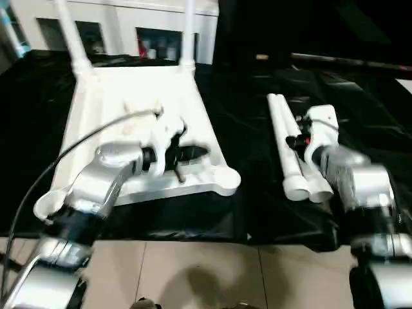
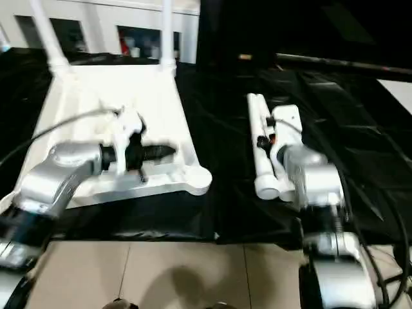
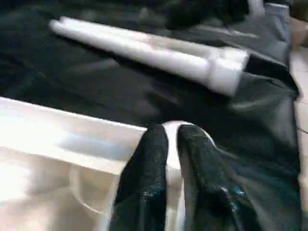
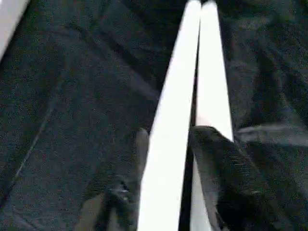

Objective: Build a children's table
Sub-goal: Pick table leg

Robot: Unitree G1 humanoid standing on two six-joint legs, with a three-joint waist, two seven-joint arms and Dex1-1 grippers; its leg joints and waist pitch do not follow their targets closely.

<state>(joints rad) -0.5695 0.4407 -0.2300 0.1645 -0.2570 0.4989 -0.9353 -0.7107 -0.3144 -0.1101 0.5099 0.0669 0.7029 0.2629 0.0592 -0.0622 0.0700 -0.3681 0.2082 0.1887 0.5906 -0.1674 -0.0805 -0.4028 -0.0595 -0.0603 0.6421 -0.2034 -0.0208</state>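
Left eye view: a black sheet [image 1: 251,161] covers the bench, and on it the white tabletop [image 1: 138,122] lies underside up, two legs already standing upright in its far corner sockets — one at the far left [image 1: 69,32], one at the far right [image 1: 189,29]. Behind it stands a white cabinet [image 1: 122,22] with glass doors. The near corner socket [image 1: 225,180] on the right side of the tabletop is round and unfilled.

Well apart to the right, two loose legs [image 1: 291,145] lie side by side on the sheet, touching along their length, thick ends toward the robot; they are smooth white tapered tubes.

The left tool [image 1: 193,153] hovers over the near right part of the tabletop, pointing toward that unfilled socket; in the left wrist view its fingers [image 3: 144,178] stand a narrow slit apart, holding nothing.

The right tool [image 4: 168,159] sits over the loose pair — its fingers [image 4: 221,168] are spread and straddle the nearer leg [image 4: 175,115], not clamped.
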